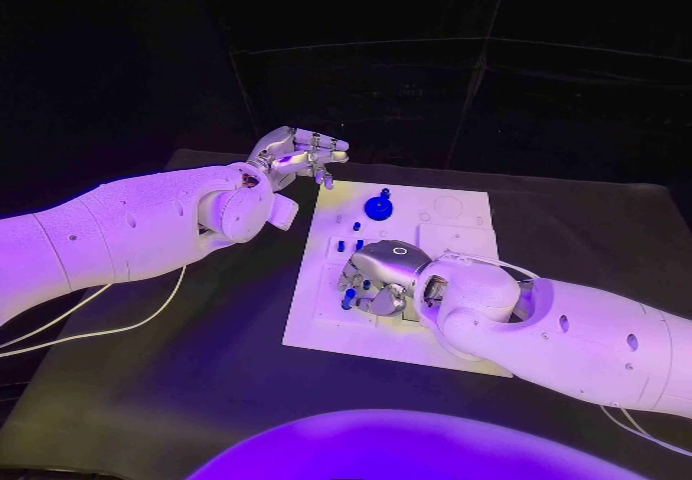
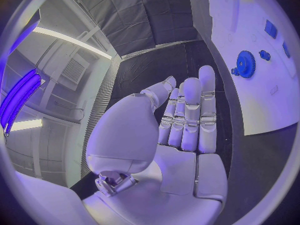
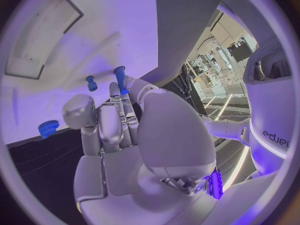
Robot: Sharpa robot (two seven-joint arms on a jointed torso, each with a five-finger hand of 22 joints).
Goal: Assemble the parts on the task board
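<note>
Blue gear (image 1: pixel 378 208) flat on white task board (image 1: pixel 462 240). Left hand (image 1: pixel 296 155) off board's far-left corner, fingers straight, together, empty per left wrist view. Right hand (image 1: pixel 382 275) over board middle; right wrist view shows fingers at blue peg (image 3: pixel 119 76).

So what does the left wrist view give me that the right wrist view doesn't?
Only the left wrist view: the left hand, its fingers straight, together and holding nothing, beside the board and off it, plus the blue gear on the board's face.

Only the right wrist view: the right hand low over the board, fingertips at a blue peg, with a second peg standing close by. Whether the fingers pinch the first peg I cannot tell.

Both: the white board with small blue parts on it, and the black table around it.
</note>
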